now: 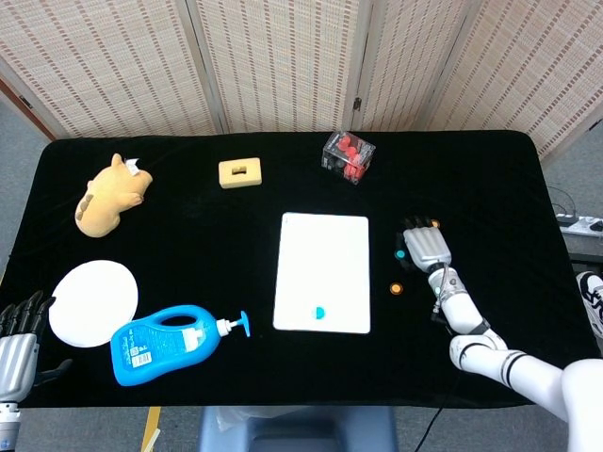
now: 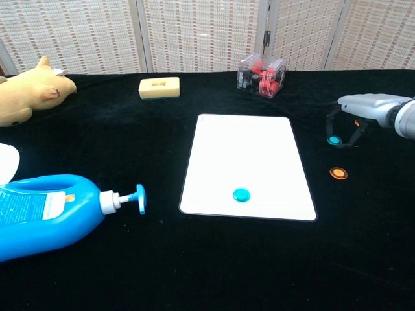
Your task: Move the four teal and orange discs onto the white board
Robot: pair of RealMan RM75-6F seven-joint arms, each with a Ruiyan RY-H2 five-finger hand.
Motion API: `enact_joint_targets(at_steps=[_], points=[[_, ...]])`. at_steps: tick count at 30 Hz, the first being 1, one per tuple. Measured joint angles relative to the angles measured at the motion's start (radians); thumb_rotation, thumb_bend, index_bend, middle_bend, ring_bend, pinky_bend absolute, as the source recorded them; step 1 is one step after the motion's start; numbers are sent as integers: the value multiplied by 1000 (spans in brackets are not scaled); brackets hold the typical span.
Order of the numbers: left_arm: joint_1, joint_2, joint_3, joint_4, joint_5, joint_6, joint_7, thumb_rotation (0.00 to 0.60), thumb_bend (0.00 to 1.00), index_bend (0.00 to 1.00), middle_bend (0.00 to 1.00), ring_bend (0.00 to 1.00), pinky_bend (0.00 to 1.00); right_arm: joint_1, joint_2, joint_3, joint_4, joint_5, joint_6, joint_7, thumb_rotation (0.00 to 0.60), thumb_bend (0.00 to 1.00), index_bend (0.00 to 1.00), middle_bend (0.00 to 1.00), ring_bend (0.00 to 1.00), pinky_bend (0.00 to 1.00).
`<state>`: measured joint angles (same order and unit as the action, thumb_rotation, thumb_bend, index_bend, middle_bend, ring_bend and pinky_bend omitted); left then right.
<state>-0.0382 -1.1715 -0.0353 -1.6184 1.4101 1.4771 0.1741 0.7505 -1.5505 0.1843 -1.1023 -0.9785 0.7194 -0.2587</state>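
Observation:
The white board (image 1: 325, 273) (image 2: 246, 165) lies mid-table with one teal disc (image 1: 318, 311) (image 2: 241, 194) on its near part. My right hand (image 1: 425, 247) (image 2: 366, 105) hovers to the right of the board, fingers reaching forward, and pinches a second teal disc (image 1: 400, 254) (image 2: 334, 140) just above the cloth. An orange disc (image 1: 396, 288) (image 2: 338, 173) rests on the black cloth near the board's right edge. Another orange disc (image 2: 357, 122) peeks out behind the hand. My left hand (image 1: 17, 344) hangs at the table's near left corner, fingers apart, holding nothing.
A blue pump bottle (image 1: 170, 341) (image 2: 45, 210) lies near the front left beside a white plate (image 1: 92, 301). A plush toy (image 1: 108, 196), a yellow block (image 1: 239, 173) and a clear box of red pieces (image 1: 348, 156) (image 2: 261, 74) sit along the back.

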Motion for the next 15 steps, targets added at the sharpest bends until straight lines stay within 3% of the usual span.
enact_joint_targets(at_steps=[8,15], points=[[-2,4,0,-14,3,0,11,600,164,118,51,83,0,-32,121,-45,-270,-181,78,22,600,423,528,144,42,0],[-2,8,1,-21,7,2,10,600,165,118,50,82,0,-23,116,-98,-373,-298,106,-24,600,423,528,144,30,0]])
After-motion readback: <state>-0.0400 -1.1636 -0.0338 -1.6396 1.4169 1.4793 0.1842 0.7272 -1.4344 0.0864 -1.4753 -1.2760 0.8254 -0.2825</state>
